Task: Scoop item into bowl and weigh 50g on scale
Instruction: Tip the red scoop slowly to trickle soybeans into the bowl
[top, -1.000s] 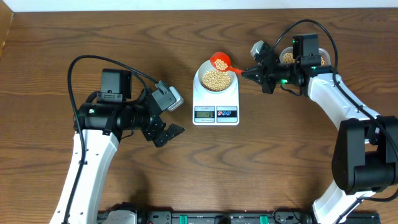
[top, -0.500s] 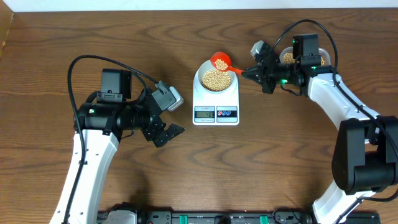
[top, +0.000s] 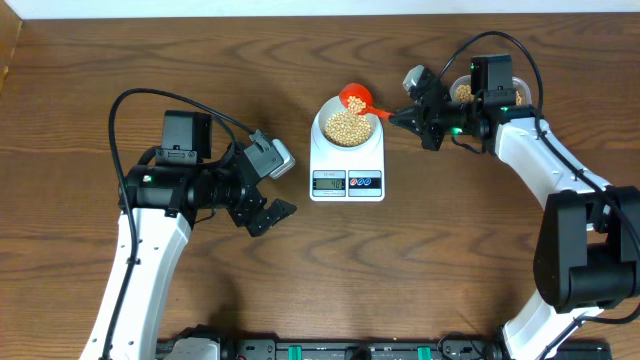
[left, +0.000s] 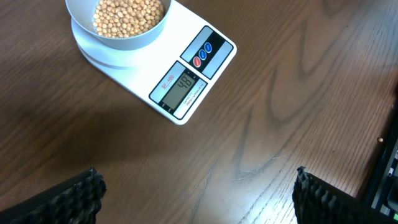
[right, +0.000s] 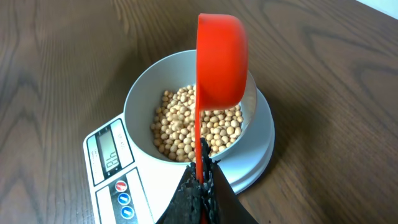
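The pale bowl (top: 347, 126) sits on the white scale (top: 347, 168) and holds tan beans (top: 347, 125). In the left wrist view the bowl (left: 118, 37), its beans (left: 127, 15) and the scale (left: 180, 87) show at the top; the display reads about 48. My right gripper (top: 398, 116) is shut on the handle of a red scoop (top: 355, 98), tipped on its side over the bowl's far rim. In the right wrist view the scoop (right: 221, 59) stands edge-on above the beans (right: 193, 127), gripped by my right gripper (right: 202, 180). My left gripper (top: 272, 210) is open and empty, left of the scale.
A container with more beans (top: 462, 92) stands at the back right behind my right arm. Bare wood tabletop (top: 420, 260) lies in front of the scale. The table's far edge (top: 300, 15) runs along the top.
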